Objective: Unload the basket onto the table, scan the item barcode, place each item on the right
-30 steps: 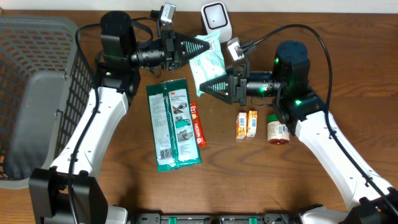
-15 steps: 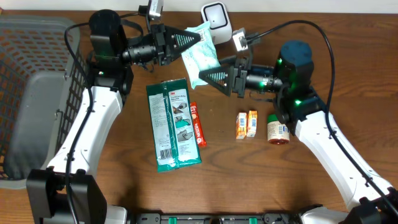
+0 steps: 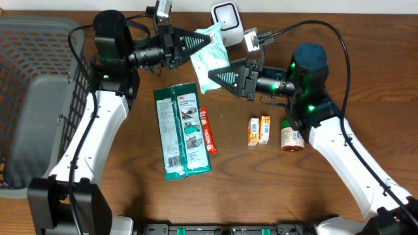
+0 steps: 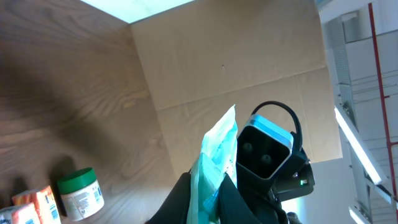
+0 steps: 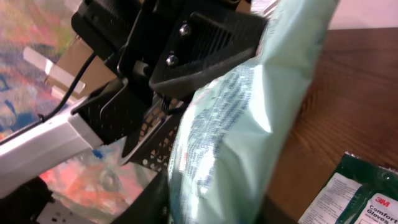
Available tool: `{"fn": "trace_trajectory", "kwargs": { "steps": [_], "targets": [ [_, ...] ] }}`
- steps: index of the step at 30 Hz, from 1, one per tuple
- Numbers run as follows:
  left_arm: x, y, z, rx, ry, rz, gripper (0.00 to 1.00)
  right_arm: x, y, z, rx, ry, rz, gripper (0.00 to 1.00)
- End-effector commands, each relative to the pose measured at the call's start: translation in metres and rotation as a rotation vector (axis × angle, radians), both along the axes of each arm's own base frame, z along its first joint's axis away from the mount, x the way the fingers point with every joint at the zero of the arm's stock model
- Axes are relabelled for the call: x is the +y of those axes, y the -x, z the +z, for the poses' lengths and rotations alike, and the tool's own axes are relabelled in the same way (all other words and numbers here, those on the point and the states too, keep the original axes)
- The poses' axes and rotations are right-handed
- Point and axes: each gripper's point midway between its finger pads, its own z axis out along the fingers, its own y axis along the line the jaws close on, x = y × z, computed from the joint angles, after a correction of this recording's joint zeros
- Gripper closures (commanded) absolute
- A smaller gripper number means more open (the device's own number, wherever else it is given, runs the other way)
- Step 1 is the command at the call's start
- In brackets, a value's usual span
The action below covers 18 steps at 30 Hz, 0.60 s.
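Left tool (image 3: 210, 40) is clamped on the upper edge of one pale mint-green pouch (image 3: 219, 60) with fine dark print, held off the table (image 3: 261, 189) just under the white scanner (image 3: 226, 17). Right tool (image 3: 212, 77) meets the pouch's lower edge; whether it grips, I cannot tell. Beneath the tools lie one green glove pack (image 3: 181, 130), one green-lidded jar (image 3: 292, 138), two orange boxes (image 3: 253, 130) and one red stick (image 3: 207, 130).
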Motion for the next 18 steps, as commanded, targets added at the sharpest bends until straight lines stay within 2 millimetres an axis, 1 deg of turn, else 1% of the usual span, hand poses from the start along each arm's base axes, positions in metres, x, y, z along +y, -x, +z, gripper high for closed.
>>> {"fn": "trace_trajectory", "kwargs": {
  "steps": [1, 3, 4, 6, 7, 8, 9, 11, 13, 14, 16, 18],
  "targets": [
    [-0.001, 0.001, 0.003, -0.009, 0.002, -0.012, 0.92, 0.005, 0.006, 0.007, -0.039, -0.011, 0.024, 0.85],
    [-0.001, 0.002, 0.003, -0.009, 0.003, -0.015, 0.93, 0.005, 0.006, 0.009, -0.055, -0.012, 0.025, 0.92],
    [-0.001, 0.002, 0.003, -0.011, 0.002, -0.014, 0.92, 0.005, 0.006, 0.008, -0.077, -0.007, 0.025, 0.98],
    [-0.001, 0.001, 0.003, -0.023, -0.001, -0.010, 0.91, 0.005, 0.006, 0.005, -0.095, 0.006, 0.027, 0.99],
    [0.000, 0.001, 0.003, -0.038, -0.005, -0.008, 0.78, 0.005, 0.006, 0.002, -0.100, 0.016, 0.028, 0.99],
    [0.003, -0.004, 0.003, -0.062, -0.013, 0.016, 0.60, 0.005, 0.007, -0.005, -0.105, 0.043, 0.032, 0.99],
    [0.006, -0.006, 0.002, -0.072, -0.016, 0.029, 0.53, 0.005, 0.007, -0.010, -0.108, 0.058, 0.034, 0.99],
    [0.015, -0.014, 0.002, -0.076, -0.020, 0.072, 0.46, 0.004, 0.009, -0.022, -0.109, 0.096, 0.044, 0.99],
    [0.027, -0.022, 0.002, -0.076, -0.023, 0.120, 0.43, 0.002, 0.012, -0.034, -0.108, 0.137, 0.055, 0.99],
    [0.035, -0.026, 0.002, -0.079, -0.025, 0.143, 0.39, 0.001, 0.013, -0.040, -0.109, 0.156, 0.060, 0.99],
    [0.049, -0.032, 0.002, -0.081, -0.028, 0.178, 0.37, -0.003, 0.014, -0.052, -0.100, 0.194, 0.059, 0.99],
    [0.061, -0.036, 0.002, -0.080, -0.029, 0.201, 0.37, -0.010, 0.009, -0.064, -0.074, 0.238, 0.027, 0.99]
  ]
}}
